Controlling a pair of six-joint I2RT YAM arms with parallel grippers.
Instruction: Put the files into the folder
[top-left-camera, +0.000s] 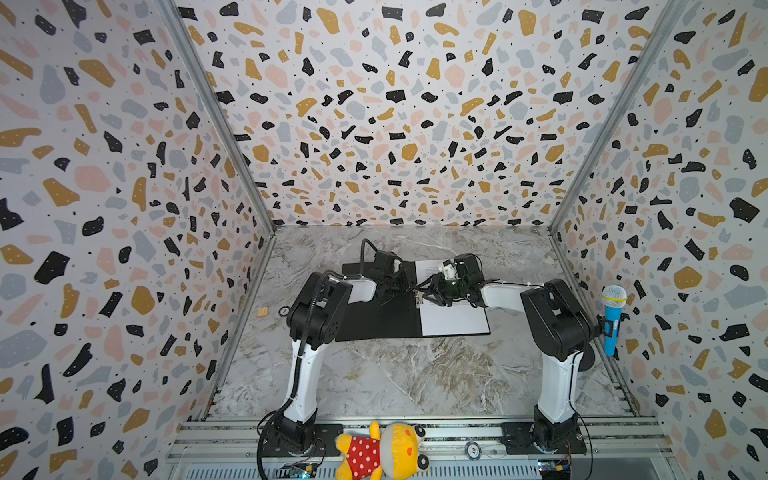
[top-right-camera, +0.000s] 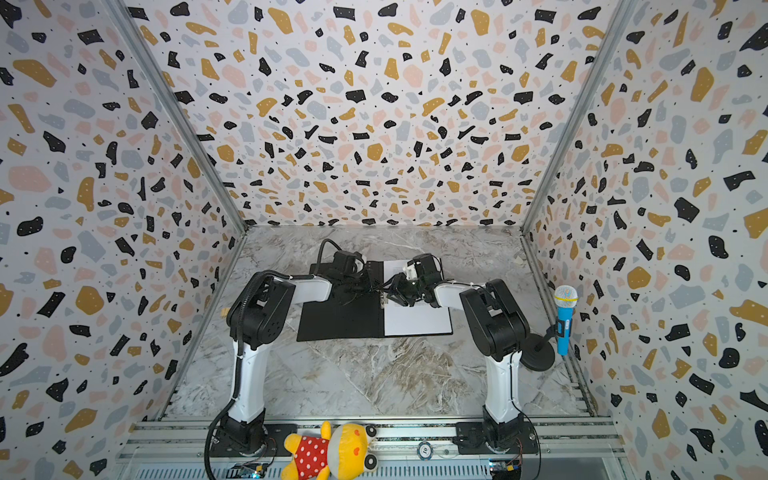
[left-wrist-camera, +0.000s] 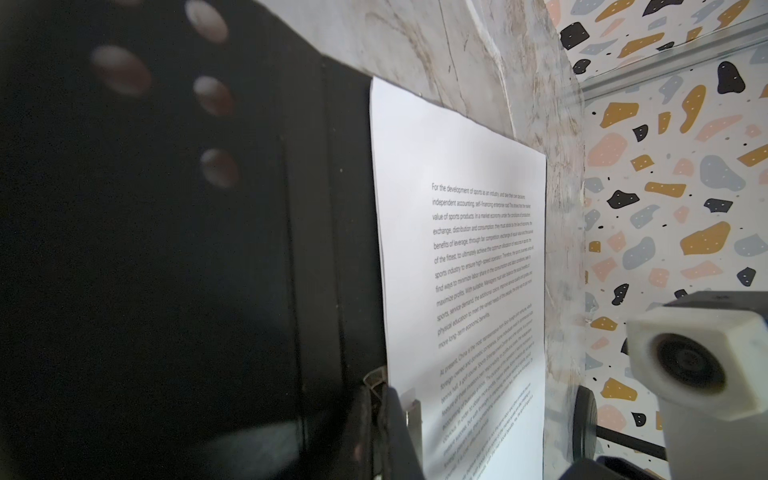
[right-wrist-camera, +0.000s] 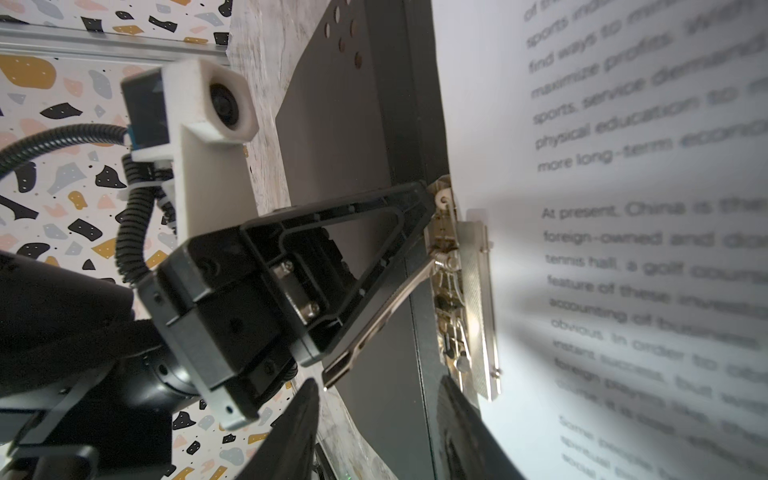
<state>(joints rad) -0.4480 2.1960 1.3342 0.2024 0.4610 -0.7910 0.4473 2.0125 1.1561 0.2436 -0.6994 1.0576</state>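
**Folder (top-left-camera: 374, 320) lies open mid-bench (top-left-camera: 374, 382), a sheet (top-left-camera: 455, 322) on its right half.**
The left end effector (right-wrist-camera: 430, 193) and right end effector (top-left-camera: 430, 294) meet over the fold, at the clip (right-wrist-camera: 478, 307). A plush toy (top-left-camera: 382, 453) lies in front and a microphone (top-left-camera: 613, 320) stands far right.

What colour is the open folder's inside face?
Black: the folder interior shows best in a top view, beside the white sheet.

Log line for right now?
folder open | sheet inside | left end effector shut at clip | right end effector open near clip
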